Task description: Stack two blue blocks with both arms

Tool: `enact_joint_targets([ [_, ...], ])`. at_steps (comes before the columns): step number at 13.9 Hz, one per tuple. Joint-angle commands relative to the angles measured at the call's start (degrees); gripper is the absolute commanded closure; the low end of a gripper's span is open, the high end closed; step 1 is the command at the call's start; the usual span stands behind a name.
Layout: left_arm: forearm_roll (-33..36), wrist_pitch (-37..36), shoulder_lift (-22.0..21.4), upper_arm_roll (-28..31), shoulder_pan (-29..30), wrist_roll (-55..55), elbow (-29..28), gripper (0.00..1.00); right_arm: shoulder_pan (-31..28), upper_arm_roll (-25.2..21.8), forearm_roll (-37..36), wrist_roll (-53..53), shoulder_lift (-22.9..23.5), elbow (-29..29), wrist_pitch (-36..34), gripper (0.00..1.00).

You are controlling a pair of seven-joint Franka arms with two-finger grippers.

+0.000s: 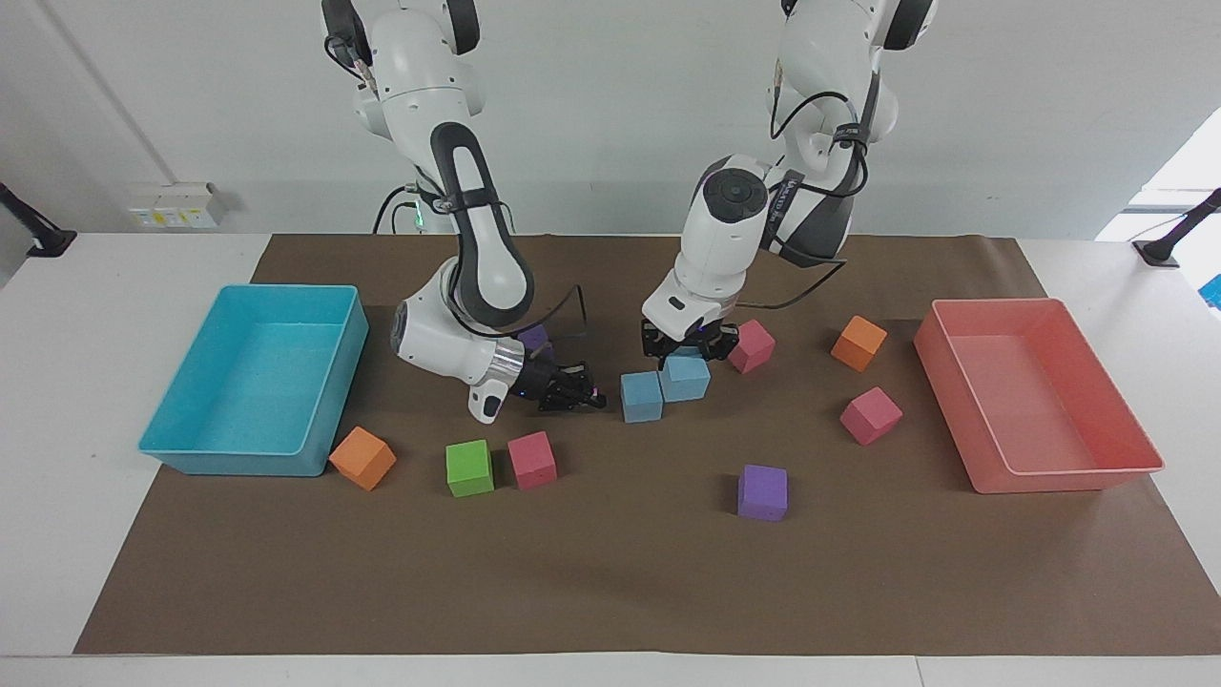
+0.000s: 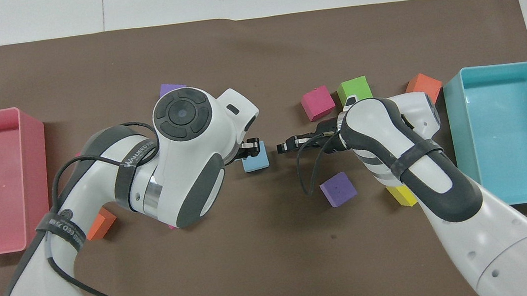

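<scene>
One blue block (image 1: 641, 397) rests on the brown mat near the middle; it also shows in the overhead view (image 2: 257, 162). My left gripper (image 1: 687, 353) is shut on the second blue block (image 1: 687, 380). It holds that block well above the mat, close beside the resting one toward the left arm's end. I cannot tell if the two blocks touch. In the overhead view the left gripper (image 2: 249, 149) hides the held block. My right gripper (image 1: 576, 397) is shut and empty, low over the mat beside the resting block; it also shows in the overhead view (image 2: 287, 144).
A turquoise tray (image 1: 229, 462) stands at the right arm's end and a pink tray (image 1: 1068, 477) at the left arm's end. Scattered cubes: orange (image 1: 362, 458), green (image 1: 469, 468), pink (image 1: 531, 460), pink (image 1: 752, 345), orange (image 1: 858, 343), pink (image 1: 870, 415), purple (image 1: 762, 492), yellow (image 2: 402, 196).
</scene>
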Motion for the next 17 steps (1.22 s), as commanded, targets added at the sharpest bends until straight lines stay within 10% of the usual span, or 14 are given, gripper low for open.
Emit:
enact_joint_targets([
  [1,-0.96,-0.13,2.44,1.0,-1.9,-2.91,2.09,0.99,0.03,0.22,2.1,-2.42,-1.17,-1.57,1.31,1.0],
  [17,-0.51,2.16,5.26,1.0,-4.8,-5.91,3.76,0.96,0.03,0.22,2.1,-2.42,-1.17,-1.57,1.31,1.0],
])
